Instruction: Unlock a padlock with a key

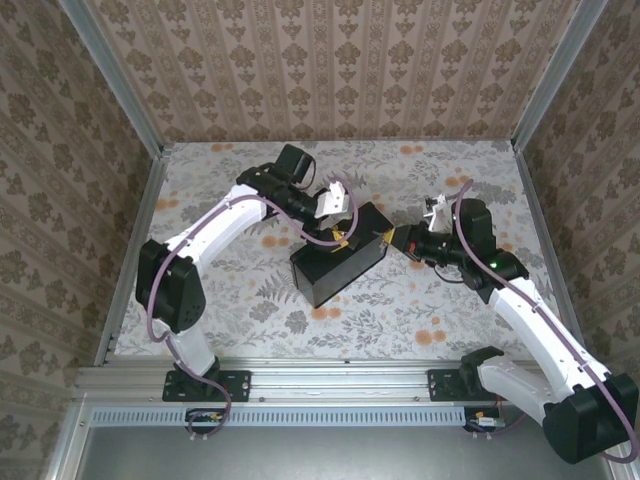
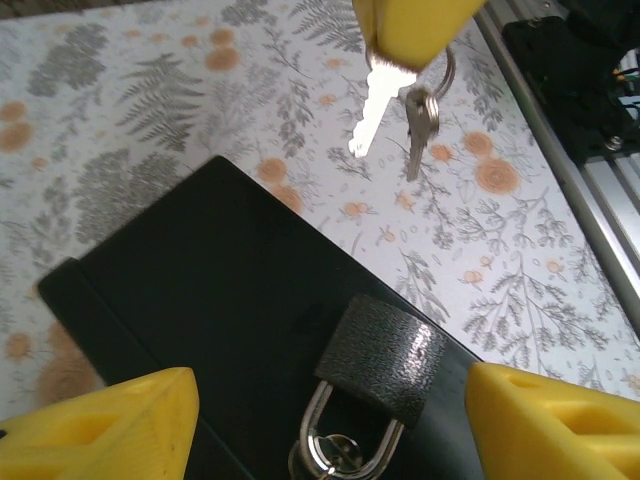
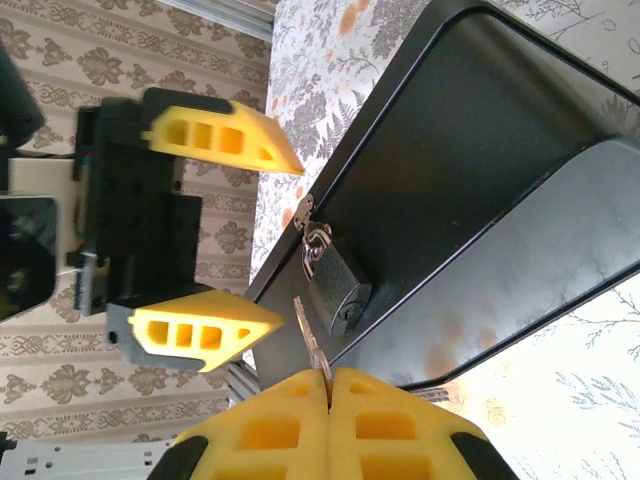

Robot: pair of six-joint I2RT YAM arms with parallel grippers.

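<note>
Honestly, right tool point(image 3: 328, 378) clamps the key point(image 3: 308, 335), left tool point(image 3: 275, 240) sits spread apart near the unheld padlock point(image 3: 338, 288), which could swing away when poked.

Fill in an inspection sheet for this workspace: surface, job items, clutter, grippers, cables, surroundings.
Surface: table with a floral print.
Job's things: padlock hangs on the black box; key, with a second key dangling beside it, is close to the padlock, not in the keyhole.
Clutter: nothing seen.
Grippers: left gripper jaws open either side of the padlock; right gripper jaws shut on the key.
Cables: purple cable runs along each arm.
Surroundings: wallpapered walls; metal rail at the near edge.
</note>
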